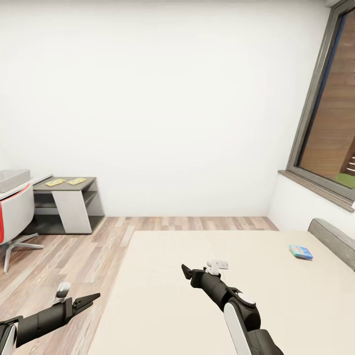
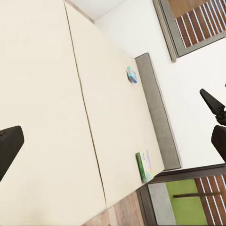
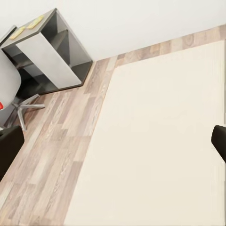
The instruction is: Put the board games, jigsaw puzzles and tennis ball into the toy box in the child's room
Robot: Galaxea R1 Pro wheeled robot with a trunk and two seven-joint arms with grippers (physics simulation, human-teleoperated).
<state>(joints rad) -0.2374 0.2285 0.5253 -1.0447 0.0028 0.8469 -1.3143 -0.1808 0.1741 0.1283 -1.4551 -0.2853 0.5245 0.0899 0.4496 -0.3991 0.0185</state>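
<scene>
bed (image 1: pixel 207 276): 2 board games near headboard, blue one (image 1: pixel 301 252), white-green one (image 2: pixel 145 166) | left gripper (image 1: pixel 88 300) jaws apart | right gripper (image 1: pixel 186 271) jaws: cannot tell

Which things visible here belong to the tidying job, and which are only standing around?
For the job: blue board game, white-and-green board game, both on the bed; toy box.

Not for the job: dark cabinet, chair, window.
</scene>
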